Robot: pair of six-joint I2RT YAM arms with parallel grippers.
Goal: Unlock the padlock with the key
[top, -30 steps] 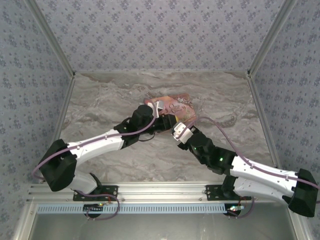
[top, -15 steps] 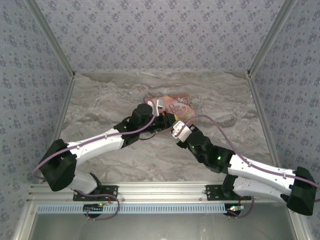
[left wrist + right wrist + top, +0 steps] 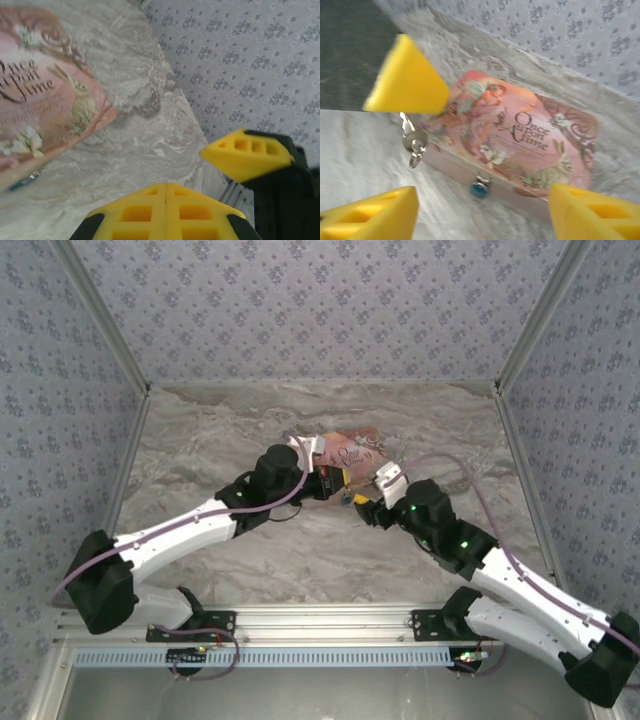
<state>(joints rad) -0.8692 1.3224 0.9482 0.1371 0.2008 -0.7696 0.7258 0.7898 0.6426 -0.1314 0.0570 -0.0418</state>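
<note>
Moved: right pincer (image 3: 481, 200) popped wide open in the last second and its arm swung rightward; left pincer (image 3: 165, 192) clamped shut.
Tabletop (image 3: 200, 430): matte grey marble-look slab.
Tin (image 3: 520, 135): flat pink rectangle with a storybook print, lying mid-tabletop.
Left pincer: blocky yellow pads pressed together, pinching the key.
Right pincer: empty, facing the tin's front.
Padlock (image 3: 479, 189): tiny teal blob on the tin's front wall.
Key (image 3: 415, 142): thin silvery metal, dangling just beside the tin's corner.

padlock (image 3: 480, 189) on tin (image 3: 520, 135) front, key (image 3: 415, 142) seemingly left
</note>
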